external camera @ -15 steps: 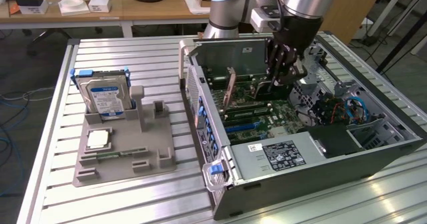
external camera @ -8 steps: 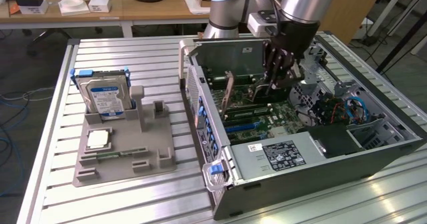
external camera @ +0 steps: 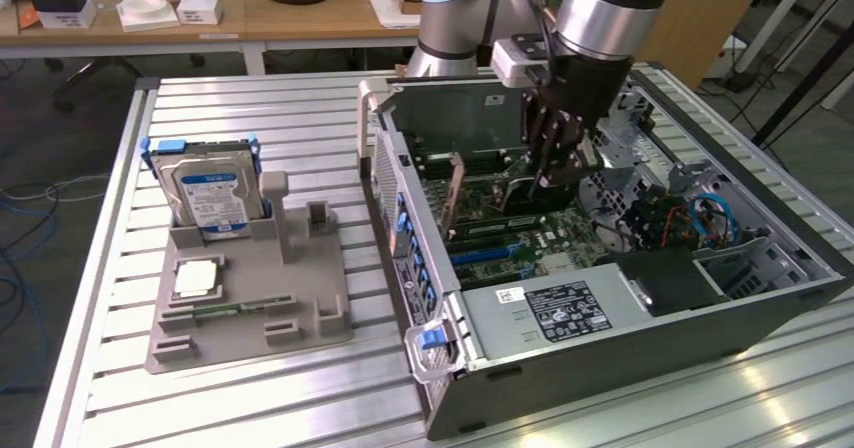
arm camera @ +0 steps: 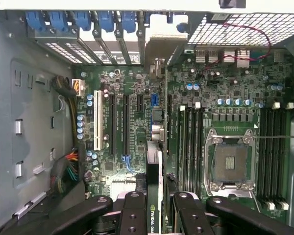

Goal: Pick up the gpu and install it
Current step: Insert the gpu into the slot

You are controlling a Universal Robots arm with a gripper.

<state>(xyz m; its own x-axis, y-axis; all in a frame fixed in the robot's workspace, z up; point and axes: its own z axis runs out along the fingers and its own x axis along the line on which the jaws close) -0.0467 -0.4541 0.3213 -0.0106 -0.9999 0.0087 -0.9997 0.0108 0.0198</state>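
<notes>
Installation step, by judgement. Exterior view: gripper (external camera: 554, 173) low inside the open computer case (external camera: 641, 363); its load is hard to tell from the dark boards. Wrist view: jaws partly closed, clamping the gpu (arm camera: 154, 166) edge-on above the motherboard (arm camera: 225, 112); seating calls for the card edge squared to its slot. Any slot contact is hidden by the card.

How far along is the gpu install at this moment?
Done: the pick-up. The gpu is inside the open computer case, off the grey parts holder.
In hand: the gripper is shut on the card, holding it edge-down over the expansion slots of the motherboard.
Left: seating and release. Whether its connector has entered a slot cannot be told.
</notes>
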